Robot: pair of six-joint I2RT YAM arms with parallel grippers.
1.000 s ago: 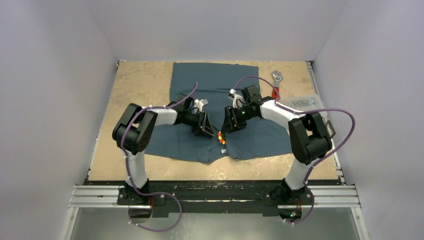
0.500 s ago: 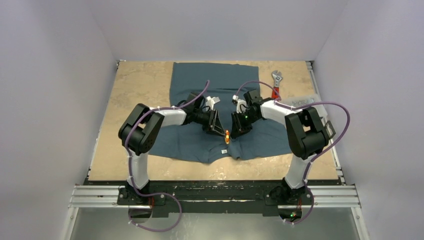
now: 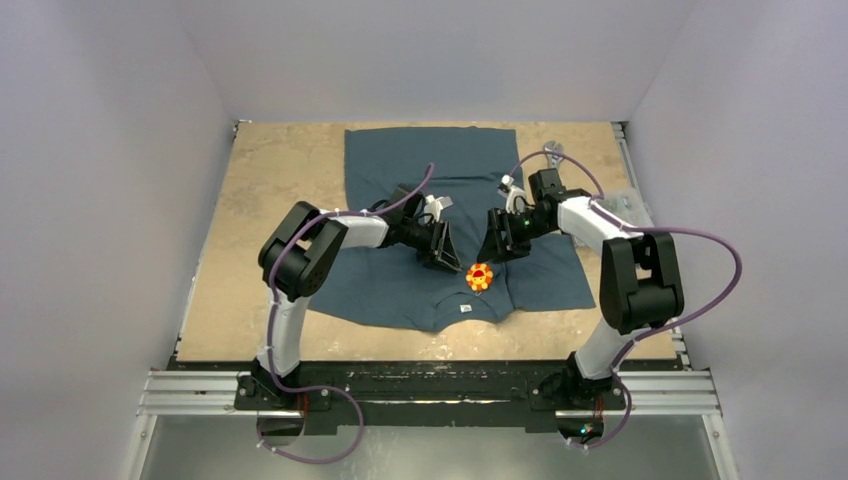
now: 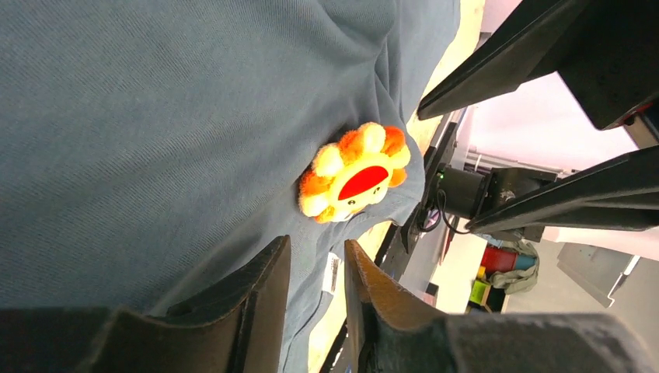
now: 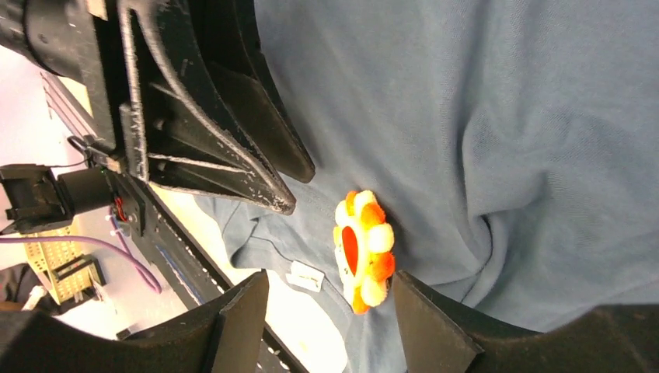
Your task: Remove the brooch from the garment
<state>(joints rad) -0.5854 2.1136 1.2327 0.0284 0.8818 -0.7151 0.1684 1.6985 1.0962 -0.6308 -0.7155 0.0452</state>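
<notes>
**A:** What does everything sit on?

**B:** A tan, mottled table [image 3: 260, 200] boxed in by plain pale walls. A metal rail [image 3: 430, 392] runs along the near edge where both arms are bolted. The garment [image 3: 420, 165] lies flat across the middle, collar toward the rail.

**A:** And the brooch?

**B:** The brooch [image 3: 480, 277] sits on the shirt's chest, just up from the collar. It is between the two gripper tips and slightly nearer the rail than they are. The white neck tag [image 3: 466, 308] lies near it, inside the collar.

**A:** What do the wrist cameras add?

**B:** Overhead, the brooch is only a bright dot. The left wrist view shows it face-on, with fuzzy orange-yellow petals and a red, mouth-shaped centre. The right wrist view catches it edge-on, standing a little proud of the cloth, with folds running beside it.

**A:** The grippers?

**B:** The left gripper [image 4: 316, 245] has its jaws a narrow slit apart, with nothing between them. The right gripper [image 5: 328, 280] is spread wider and also holds nothing. The brooch shows in the gap just past its tips.

**A:** Is it touching the brooch?

**B:** I cannot tell. The fastening is hidden behind the brooch. Overhead, the arms cover part of the shirt. Both wrist views cut off the finger bases at the bottom.
</notes>
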